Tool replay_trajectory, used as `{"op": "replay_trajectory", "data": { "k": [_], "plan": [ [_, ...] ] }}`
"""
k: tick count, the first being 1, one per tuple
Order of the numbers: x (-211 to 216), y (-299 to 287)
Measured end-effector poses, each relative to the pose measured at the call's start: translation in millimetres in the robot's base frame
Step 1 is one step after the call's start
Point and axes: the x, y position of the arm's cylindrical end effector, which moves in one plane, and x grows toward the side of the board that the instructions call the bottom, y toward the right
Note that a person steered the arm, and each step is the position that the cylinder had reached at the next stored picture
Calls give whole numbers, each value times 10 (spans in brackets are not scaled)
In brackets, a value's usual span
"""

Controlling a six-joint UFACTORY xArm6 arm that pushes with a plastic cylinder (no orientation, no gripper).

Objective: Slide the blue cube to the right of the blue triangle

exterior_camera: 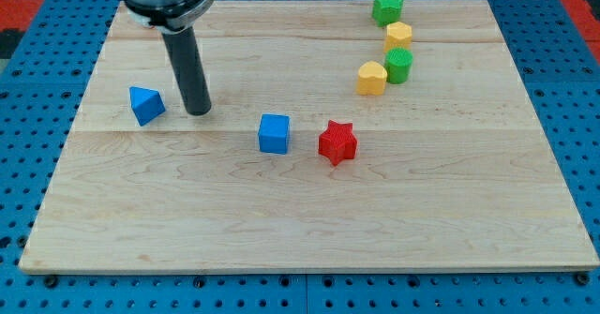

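Note:
The blue cube (274, 133) sits near the board's middle. The blue triangle (146, 105) lies at the view's left. My tip (198, 112) rests on the board between them, close to the triangle's right side and well left of the cube, touching neither. A red star (337, 142) sits just right of the cube.
At the view's top right stand a green star (386, 7), a yellow block (398, 36), a green block (398, 66) and a yellow heart-like block (371, 77). The wooden board (309, 230) lies on a blue perforated table.

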Motion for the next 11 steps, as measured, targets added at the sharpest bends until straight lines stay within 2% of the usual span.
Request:
{"op": "replay_trajectory", "data": {
  "k": [1,2,3,4,5,6,8,9,10,11],
  "plan": [
    [-197,-599],
    [-202,-1037],
    [-246,-274],
    [-363,989],
    [-44,1830],
    [328,1456],
    [642,908],
    [323,157],
    [-27,-135],
    [-35,-154]
  ]
}}
